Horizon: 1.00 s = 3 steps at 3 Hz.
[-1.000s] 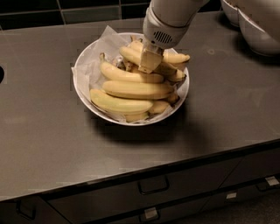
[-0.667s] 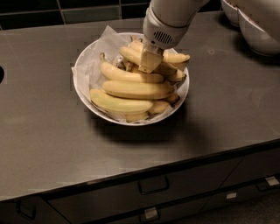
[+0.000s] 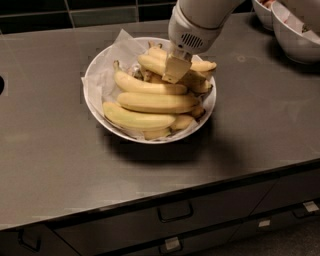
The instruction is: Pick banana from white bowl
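The wide white bowl [image 3: 93, 102] lined with crumpled white paper stands on the dark counter, left of middle. It holds several ripe yellow bananas in a pile. My gripper [image 3: 175, 68] comes down from the top right and sits on the upper back of the pile. Its tip rests against a banana [image 3: 150, 63] that lies across the top, with another banana [image 3: 204, 65] right behind it. Three long bananas lie in front, nearer the counter edge.
Two smaller, deeper white bowls [image 3: 296, 36] [image 3: 262, 10] stand at the back right corner. A dark tiled wall runs behind the counter. Drawers with handles [image 3: 175, 212] sit below the front edge. A dark round opening [image 3: 1, 85] shows at the far left.
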### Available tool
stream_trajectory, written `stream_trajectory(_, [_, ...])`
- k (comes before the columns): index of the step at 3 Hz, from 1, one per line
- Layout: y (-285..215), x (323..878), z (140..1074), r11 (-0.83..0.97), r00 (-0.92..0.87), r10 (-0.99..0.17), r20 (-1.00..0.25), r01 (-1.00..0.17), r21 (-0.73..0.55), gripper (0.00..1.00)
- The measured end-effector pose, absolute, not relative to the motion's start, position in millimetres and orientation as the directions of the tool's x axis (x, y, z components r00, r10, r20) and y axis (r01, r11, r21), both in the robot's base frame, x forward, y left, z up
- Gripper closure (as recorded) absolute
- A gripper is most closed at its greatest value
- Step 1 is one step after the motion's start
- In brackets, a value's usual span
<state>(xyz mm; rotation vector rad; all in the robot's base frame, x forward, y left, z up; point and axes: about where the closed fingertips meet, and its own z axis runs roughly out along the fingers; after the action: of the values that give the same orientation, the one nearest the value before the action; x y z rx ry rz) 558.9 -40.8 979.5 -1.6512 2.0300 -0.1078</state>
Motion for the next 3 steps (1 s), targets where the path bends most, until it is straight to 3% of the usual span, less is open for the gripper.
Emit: stream_trajectory(3, [-47.6, 530.6, 1053.5, 0.213, 0.048, -0.875, -0.481, -0.855, -0.473, 1.0])
